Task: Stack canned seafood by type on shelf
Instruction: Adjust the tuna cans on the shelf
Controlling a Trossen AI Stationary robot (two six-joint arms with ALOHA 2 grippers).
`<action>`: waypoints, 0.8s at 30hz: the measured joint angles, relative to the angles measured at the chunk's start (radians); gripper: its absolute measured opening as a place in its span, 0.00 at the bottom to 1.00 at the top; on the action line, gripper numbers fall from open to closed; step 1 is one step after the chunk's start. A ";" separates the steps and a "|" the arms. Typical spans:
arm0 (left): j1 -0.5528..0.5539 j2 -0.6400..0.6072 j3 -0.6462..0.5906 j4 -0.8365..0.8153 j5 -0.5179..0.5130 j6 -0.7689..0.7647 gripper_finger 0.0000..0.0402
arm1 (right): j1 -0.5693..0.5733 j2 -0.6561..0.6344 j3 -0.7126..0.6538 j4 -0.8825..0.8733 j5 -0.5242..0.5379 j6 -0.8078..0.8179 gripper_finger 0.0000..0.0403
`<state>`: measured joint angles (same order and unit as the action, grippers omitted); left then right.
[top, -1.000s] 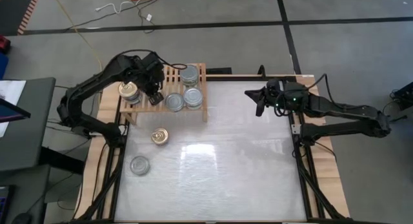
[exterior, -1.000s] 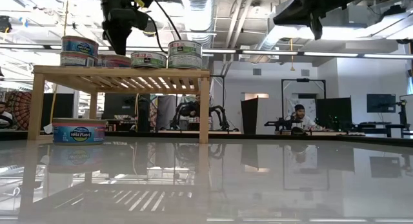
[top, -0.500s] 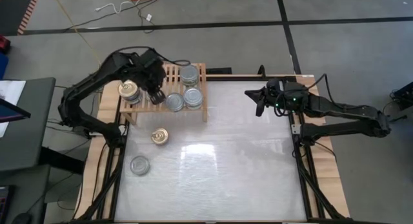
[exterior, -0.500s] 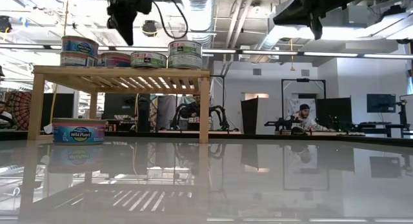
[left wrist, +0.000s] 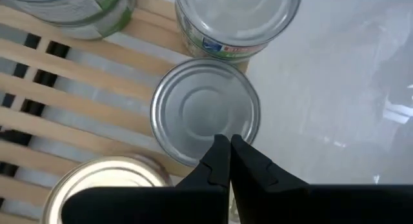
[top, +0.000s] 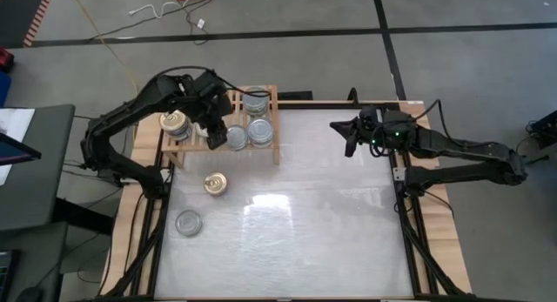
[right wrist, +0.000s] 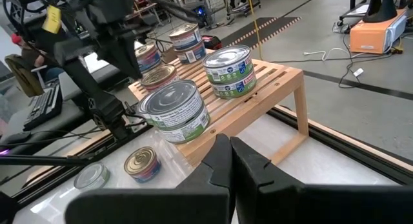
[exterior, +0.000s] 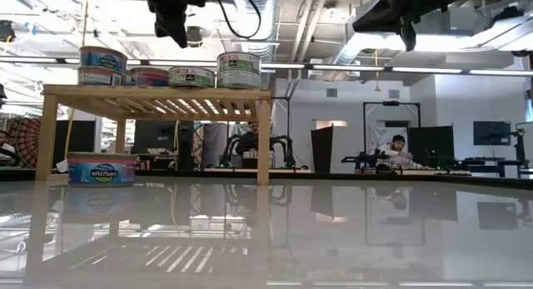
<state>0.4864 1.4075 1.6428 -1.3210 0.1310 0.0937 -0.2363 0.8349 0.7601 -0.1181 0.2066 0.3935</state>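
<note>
Left hand (top: 215,135), fingers pressed together and empty, hung over the shelf (top: 272,128), above a lone silver-topped tin (left wrist: 205,111). Right hand (top: 350,138) waited over the desk's (top: 331,215) far right edge, fingers together.

Task partly done: the shelf held several tins, some stacked two high, including a gold-topped stack (top: 176,124) at its left end. Left on the desk: a gold-topped tin (top: 216,184) and a silver-topped tin (top: 188,222).

All tins stood upright, axes vertical. The shelf ran left-right along the desk's far left edge.
</note>
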 joint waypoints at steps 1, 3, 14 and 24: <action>-0.003 0.011 0.000 -0.002 0.001 0.000 0.00 | 0.000 0.000 0.000 0.000 0.000 0.000 0.06; -0.003 0.037 0.000 -0.010 0.013 0.011 0.00 | 0.000 0.000 0.000 0.000 0.000 0.002 0.06; -0.008 0.152 0.000 -0.015 -0.016 0.067 0.00 | 0.000 0.000 0.000 0.000 0.000 0.025 0.06; 0.023 0.179 0.003 0.041 -0.089 0.081 0.00 | 0.000 0.000 0.000 -0.001 0.000 0.025 0.06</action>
<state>0.5099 1.5864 1.6463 -1.2804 0.0421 0.1750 -0.2363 0.8349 0.7601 -0.1189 0.2062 0.4187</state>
